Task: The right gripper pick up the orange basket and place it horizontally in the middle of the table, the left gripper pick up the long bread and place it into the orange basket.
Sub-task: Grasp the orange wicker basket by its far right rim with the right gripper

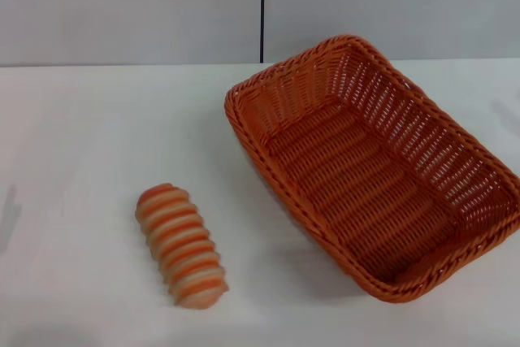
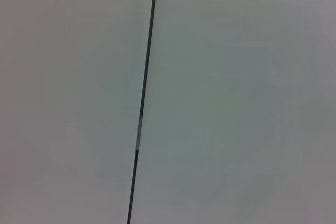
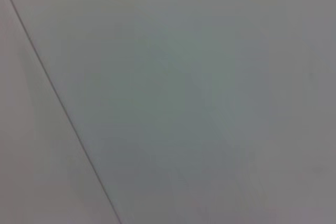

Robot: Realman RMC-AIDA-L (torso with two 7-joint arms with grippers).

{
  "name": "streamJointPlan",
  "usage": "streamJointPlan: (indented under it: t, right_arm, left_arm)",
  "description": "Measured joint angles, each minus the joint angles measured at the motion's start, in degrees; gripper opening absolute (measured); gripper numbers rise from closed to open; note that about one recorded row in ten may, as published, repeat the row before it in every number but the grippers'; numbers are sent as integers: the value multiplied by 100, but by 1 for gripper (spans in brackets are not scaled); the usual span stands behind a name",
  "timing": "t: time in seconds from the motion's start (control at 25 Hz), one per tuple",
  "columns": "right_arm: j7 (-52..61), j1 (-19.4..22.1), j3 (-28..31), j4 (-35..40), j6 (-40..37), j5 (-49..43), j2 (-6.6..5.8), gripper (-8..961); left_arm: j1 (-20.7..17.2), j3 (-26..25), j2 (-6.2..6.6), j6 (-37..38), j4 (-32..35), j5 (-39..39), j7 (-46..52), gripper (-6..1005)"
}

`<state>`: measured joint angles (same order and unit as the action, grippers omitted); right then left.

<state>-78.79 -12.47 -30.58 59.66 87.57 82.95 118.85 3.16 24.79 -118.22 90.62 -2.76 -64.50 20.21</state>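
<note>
Orange basket (image 1: 370,168) angled on table (image 1: 81,136), long bread (image 1: 181,245) beside; claws unseen, state unknown.

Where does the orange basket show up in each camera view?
Head view: the orange basket sits right of centre on the table, set diagonally.
Left wrist view: not in it, only wall.
Right wrist view: not in it, only wall.
Shared landmark: the dark wall seam.

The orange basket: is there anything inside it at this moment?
Nothing is inside the orange basket; its woven floor is bare. The long bread lies outside it on the table, apart from its rim. The tabletop under the basket is covered.
</note>
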Motion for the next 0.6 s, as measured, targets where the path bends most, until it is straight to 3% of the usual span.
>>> streamJointPlan:
  t: [0.32,0.48,0.6]
  right_arm:
    - [2061,-728,-307,1411,222,-2250,-76,629]
    - [2542,-1328,-563,1292,344,-3267,-235,628]
    - [2729,-1830,-711,753,575,-3730,-426,628]
  left_arm:
    - [22,-53,-4,-51,-25,-1,0,797]
    - [39,-52,-20,-55,-32,-13,0,797]
    - [47,-48,-24,-86,-82,-19,0,796]
